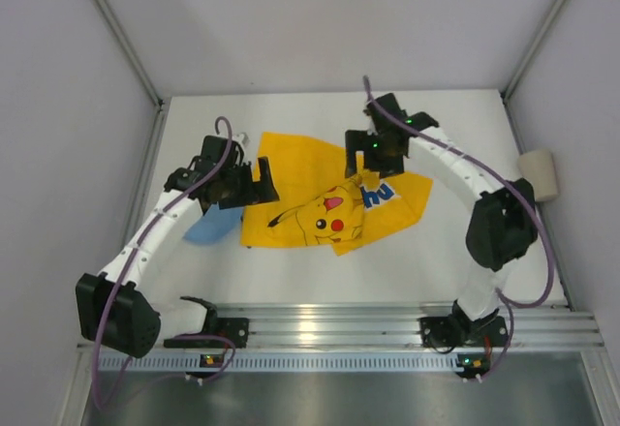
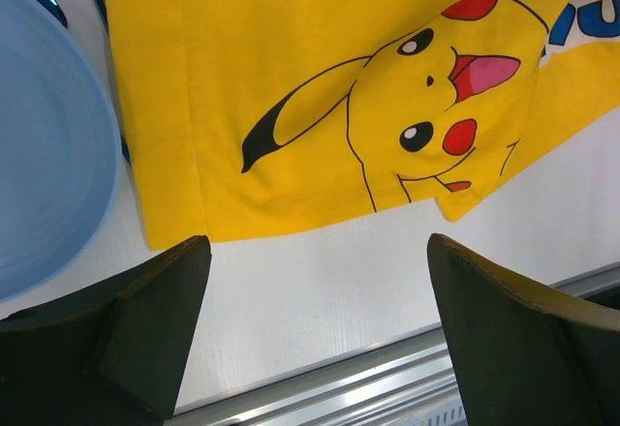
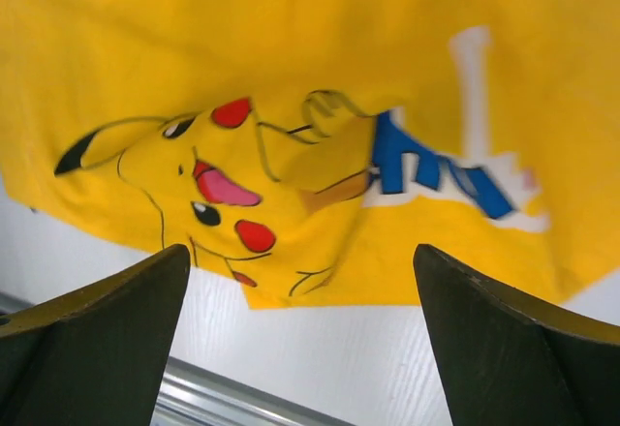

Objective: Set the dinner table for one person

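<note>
Table (image 1: 320,276): white top, lying under both of your grippers and running past them on every side. You see it bare in the left wrist view (image 2: 320,290) between the fingers, and in the right wrist view (image 3: 387,368) the same way.

Mat (image 1: 295,169): yellow, Pikachu print, flat on the table between the two grippers. It is rumpled. The side nearer the right gripper is folded over on itself, so the blue lettering is partly cut off. The left wrist view shows its near edge (image 2: 242,77) just ahead of the fingertips. The right wrist view shows the fold (image 3: 291,29) directly below.

Left gripper (image 1: 263,182): jaws wide apart and holding nothing (image 2: 318,252). It hangs over the mat's left edge, not touching it.

Right gripper (image 1: 363,167): jaws wide apart and also empty (image 3: 300,257). It hangs above the mat's far right part.

Plate (image 1: 208,229): light blue, on the table to the left of your left gripper and partly under that arm. Its rim (image 2: 48,145) is just beside the mat's edge. You cannot tell whether the two touch.

Rail (image 1: 320,324): aluminium, along the near table edge behind both grippers (image 2: 320,387).
</note>
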`<action>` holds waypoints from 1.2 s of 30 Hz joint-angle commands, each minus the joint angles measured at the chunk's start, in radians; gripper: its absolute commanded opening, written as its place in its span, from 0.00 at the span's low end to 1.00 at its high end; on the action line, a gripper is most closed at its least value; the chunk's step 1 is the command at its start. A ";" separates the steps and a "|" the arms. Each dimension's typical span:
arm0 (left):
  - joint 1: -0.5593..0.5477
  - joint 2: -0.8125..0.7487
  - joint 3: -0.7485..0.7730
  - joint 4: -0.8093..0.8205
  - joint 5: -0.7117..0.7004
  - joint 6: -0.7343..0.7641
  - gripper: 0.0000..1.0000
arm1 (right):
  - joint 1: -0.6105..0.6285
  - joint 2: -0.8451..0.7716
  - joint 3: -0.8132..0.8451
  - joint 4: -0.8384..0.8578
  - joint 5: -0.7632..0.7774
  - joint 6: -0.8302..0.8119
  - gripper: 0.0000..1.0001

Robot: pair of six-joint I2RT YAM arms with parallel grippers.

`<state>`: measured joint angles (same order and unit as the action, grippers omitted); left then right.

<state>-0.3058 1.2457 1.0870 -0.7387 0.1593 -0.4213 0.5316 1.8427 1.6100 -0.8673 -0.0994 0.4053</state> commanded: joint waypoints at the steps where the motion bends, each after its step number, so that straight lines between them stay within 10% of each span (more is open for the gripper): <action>1: -0.022 -0.009 -0.024 0.065 0.051 -0.008 0.99 | -0.138 -0.126 -0.059 0.037 0.070 0.044 1.00; 13: -0.075 0.133 -0.030 0.134 0.078 -0.016 0.99 | -0.237 -0.255 -0.514 0.040 0.182 0.173 1.00; 26: -0.075 0.248 0.065 0.084 0.134 -0.007 0.99 | -0.243 -0.151 -0.613 0.333 0.168 0.216 0.90; 29: -0.075 0.253 0.085 0.058 0.126 0.004 0.99 | -0.246 -0.108 -0.589 0.362 0.170 0.222 0.81; 36: -0.075 0.265 0.126 0.022 0.109 0.010 0.99 | -0.288 -0.019 -0.487 0.323 0.187 0.179 0.17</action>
<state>-0.3779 1.4982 1.1687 -0.6884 0.2718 -0.4191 0.2756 1.7580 1.0962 -0.6361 0.0853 0.5907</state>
